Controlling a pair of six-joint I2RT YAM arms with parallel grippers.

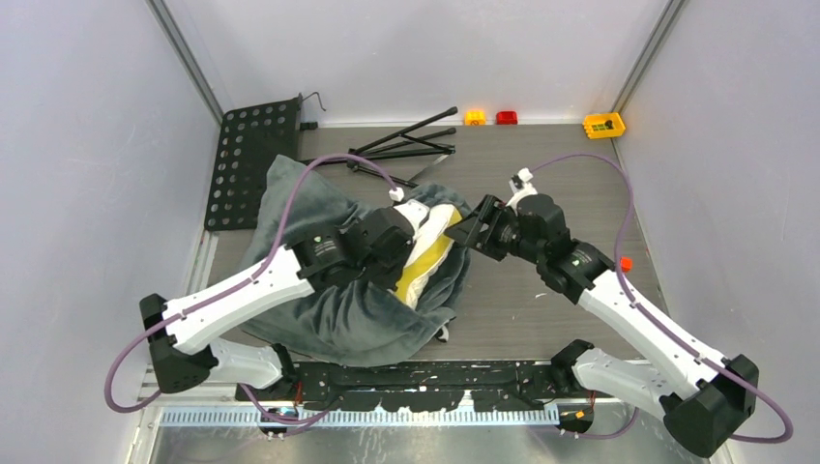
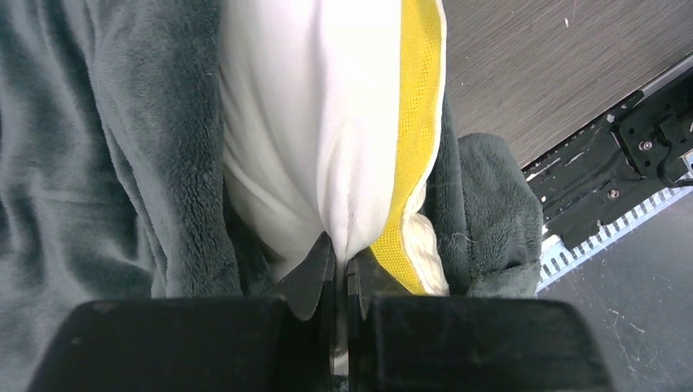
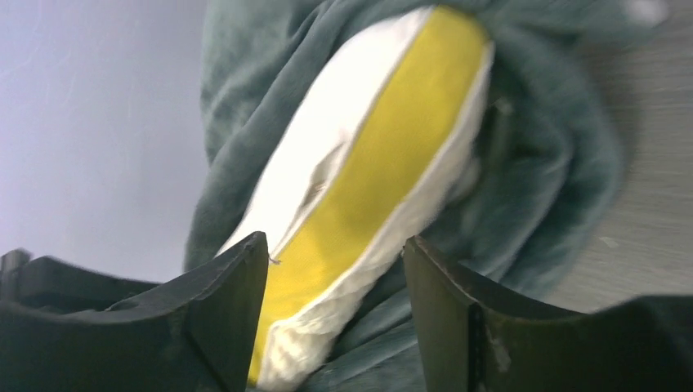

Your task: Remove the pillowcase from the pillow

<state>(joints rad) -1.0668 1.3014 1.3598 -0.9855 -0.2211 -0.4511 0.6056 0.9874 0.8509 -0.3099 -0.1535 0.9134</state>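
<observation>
Pillowcase (image 1: 324,314) removal, we judge, is barely begun: it lies bunched left of centre on the table (image 1: 561,174), wrapping most of the pillow (image 1: 432,242), whose yellow-banded end alone pokes out rightward. Our left gripper (image 2: 343,273) pinches a fold of white pillow fabric (jaws nearly together); our right gripper (image 3: 335,245) stands wide open just beside that end, holding nothing.

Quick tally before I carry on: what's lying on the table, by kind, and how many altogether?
Pillow: 1
Pillowcase: 1
Small blocks: 3
Perforated panel: 1
Folded stand: 1
Yellow tray: 1
Total: 8
</observation>
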